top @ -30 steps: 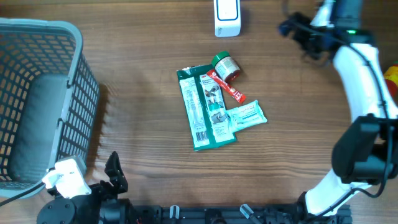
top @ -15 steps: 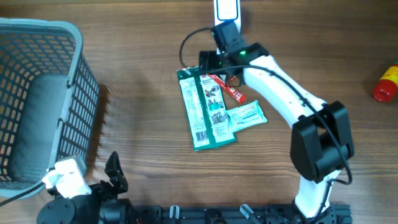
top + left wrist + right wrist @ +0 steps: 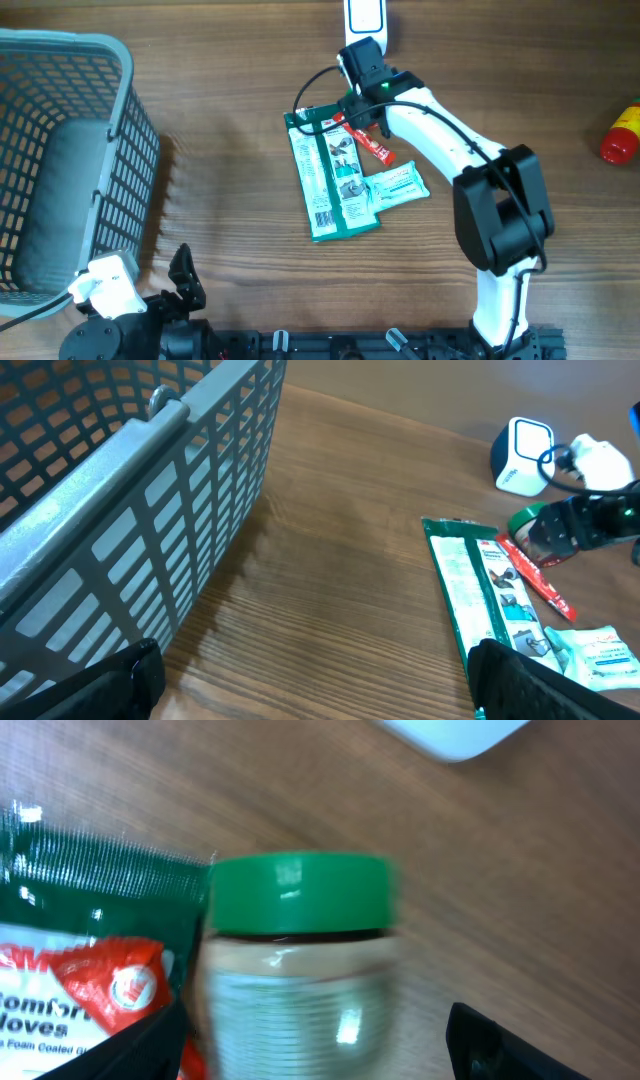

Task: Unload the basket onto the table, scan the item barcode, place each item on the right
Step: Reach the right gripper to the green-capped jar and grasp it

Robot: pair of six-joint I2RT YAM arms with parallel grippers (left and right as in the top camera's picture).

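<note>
Jar (image 3: 295,970): small, bright green screw lid on, pale see-through body w/ a label too blurred to read (a reddish patch shows on it in the left wrist view). It lies on its side on the wood table (image 3: 220,230), lid end toward the scanner (image 3: 364,18). Its side is just beside the top corner of the green pouch (image 3: 330,175). From overhead it's mostly hidden. Scanner: white box, rounded corners, blue-grey trim, standing at the far table edge, approx. mid-table. Jar and scanner are near but apart; bare wood shows btw. them.
</note>
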